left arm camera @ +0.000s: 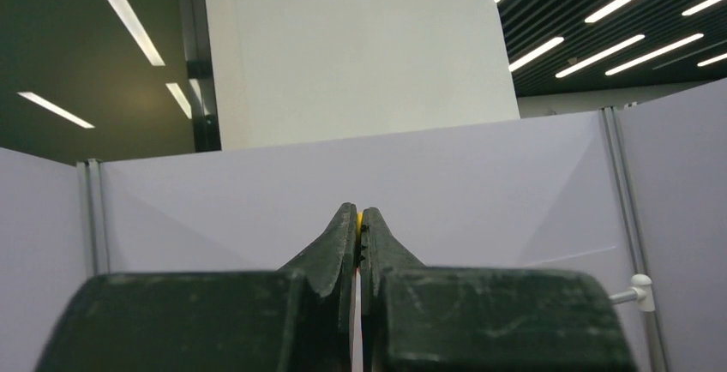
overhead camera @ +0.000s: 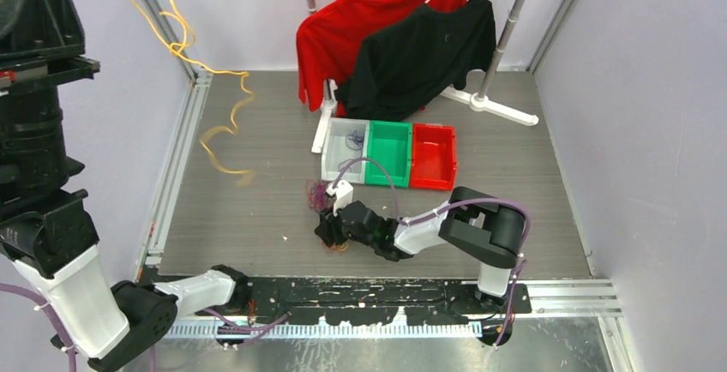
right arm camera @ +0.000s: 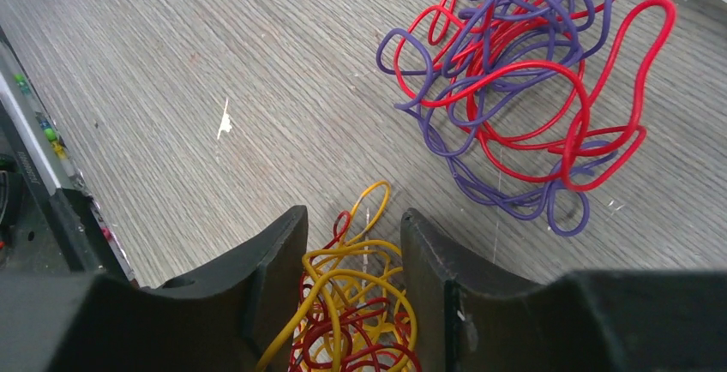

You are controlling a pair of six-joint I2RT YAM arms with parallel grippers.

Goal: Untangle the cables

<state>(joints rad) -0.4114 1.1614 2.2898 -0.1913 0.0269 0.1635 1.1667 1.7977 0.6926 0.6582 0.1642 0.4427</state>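
the left claw [left arm camera: 358,218] is up high, pressed together on a thin yellow cable [overhead camera: 177,46] that hangs down in loops to the grey worktop [overhead camera: 257,132]. the right claw [right arm camera: 353,218] is low over the worktop with its two fingers spread, and a little bunch of yellow and dark red cables [right arm camera: 356,321] sits between them. just past it lies a purple and red tangle [right arm camera: 514,89], not far from a row of bins [overhead camera: 390,145]
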